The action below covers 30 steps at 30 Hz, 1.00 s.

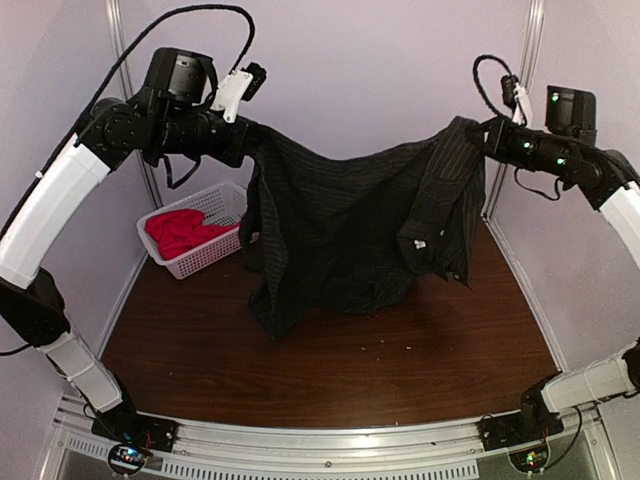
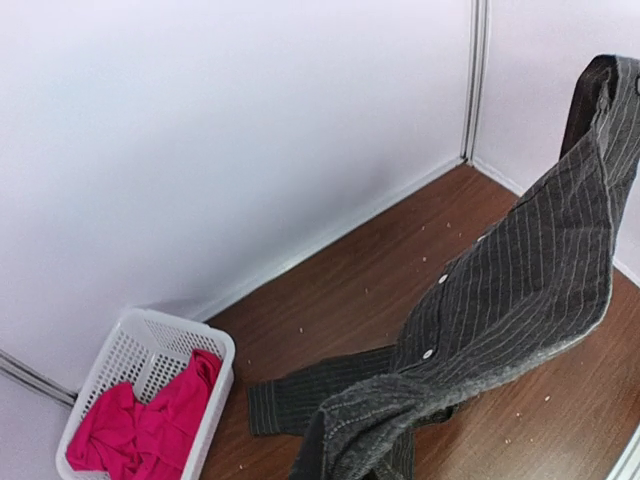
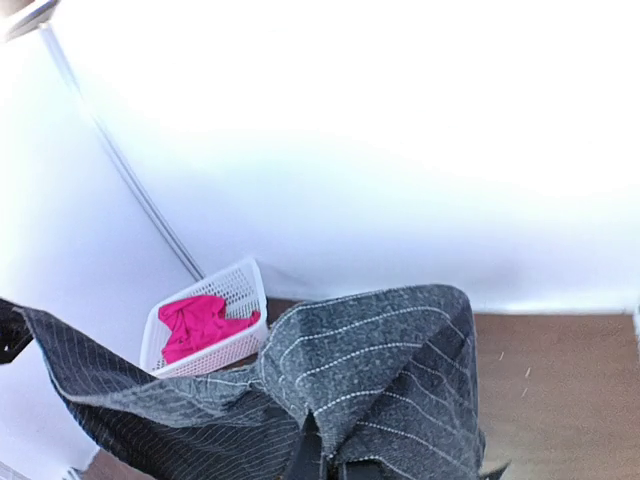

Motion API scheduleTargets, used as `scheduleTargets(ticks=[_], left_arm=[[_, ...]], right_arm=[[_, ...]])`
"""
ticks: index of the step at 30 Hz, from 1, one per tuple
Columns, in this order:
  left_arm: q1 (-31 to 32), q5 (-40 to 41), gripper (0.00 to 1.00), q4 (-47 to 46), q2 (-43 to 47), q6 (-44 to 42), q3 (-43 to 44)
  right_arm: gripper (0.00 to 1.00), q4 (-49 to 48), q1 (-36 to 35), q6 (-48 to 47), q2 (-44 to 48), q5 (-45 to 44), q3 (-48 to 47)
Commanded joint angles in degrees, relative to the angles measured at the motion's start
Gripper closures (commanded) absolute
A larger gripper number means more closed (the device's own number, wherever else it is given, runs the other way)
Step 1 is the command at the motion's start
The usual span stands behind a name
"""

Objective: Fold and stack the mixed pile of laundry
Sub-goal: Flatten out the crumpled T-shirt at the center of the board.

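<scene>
The dark pinstriped shirt (image 1: 340, 230) hangs spread in the air between my two grippers, and its lower hem and one sleeve touch the table. My left gripper (image 1: 248, 140) is shut on the shirt's upper left edge. My right gripper (image 1: 480, 132) is shut on its upper right edge, near the collar. In the left wrist view the shirt (image 2: 520, 290) bunches up over my fingers and hides them. In the right wrist view the shirt (image 3: 380, 370) drapes over the jaws in the same way. The red-pink T-shirt (image 1: 180, 232) lies crumpled in the basket.
The white lattice basket (image 1: 190, 265) stands at the table's back left corner, against the wall. The brown wooden table (image 1: 400, 370) has pale walls on three sides. A metal rail carrying the arm bases (image 1: 320, 440) runs along the near edge.
</scene>
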<state>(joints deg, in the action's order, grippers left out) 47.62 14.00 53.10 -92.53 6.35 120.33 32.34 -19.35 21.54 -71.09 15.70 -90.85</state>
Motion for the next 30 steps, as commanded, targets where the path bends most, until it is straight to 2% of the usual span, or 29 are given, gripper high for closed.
scheduleTargets(ticks=[1,4,8,13,15,17,21,25,27,30], left_arm=[[0.37,1.72,1.00,1.01,-1.41,-4.96,7.98],[1.02,-4.59,1.00,0.99,-0.28,-7.21,12.04],[4.82,-11.97,1.00,-1.68,4.14,-9.27,13.35],[10.06,-14.00,1.00,-6.54,8.69,-7.91,13.84],[10.95,-13.87,1.00,-7.85,9.10,-7.68,15.19],[11.12,-13.38,1.00,-9.40,9.05,-7.67,16.71],[11.16,-7.57,1.00,-13.98,8.69,-9.21,18.38],[10.67,2.82,1.00,-13.81,5.48,-13.68,18.57],[7.53,5.19,1.00,-12.48,3.30,-12.85,16.70],[-1.73,-0.02,1.00,-13.40,1.40,-6.93,8.26]], right_arm=[[1.00,6.26,0.02,-14.52,1.80,-1.61,-8.69],[1.00,5.00,-0.03,-17.56,5.25,2.46,-12.74],[1.00,4.73,-0.07,-18.33,8.41,9.19,-19.87],[1.00,12.15,0.04,-16.57,4.94,15.32,-38.69],[1.00,12.67,-0.03,-15.33,3.32,15.37,-45.53],[1.00,11.46,0.02,-15.03,2.49,14.00,-48.47],[1.00,7.78,0.01,-17.74,1.98,9.67,-46.40],[1.00,6.65,0.02,-23.59,0.07,1.22,-41.52],[1.00,5.99,0.17,-26.48,-1.31,-2.16,-37.18],[1.00,1.11,4.61,-27.13,-3.52,-0.50,-25.97]])
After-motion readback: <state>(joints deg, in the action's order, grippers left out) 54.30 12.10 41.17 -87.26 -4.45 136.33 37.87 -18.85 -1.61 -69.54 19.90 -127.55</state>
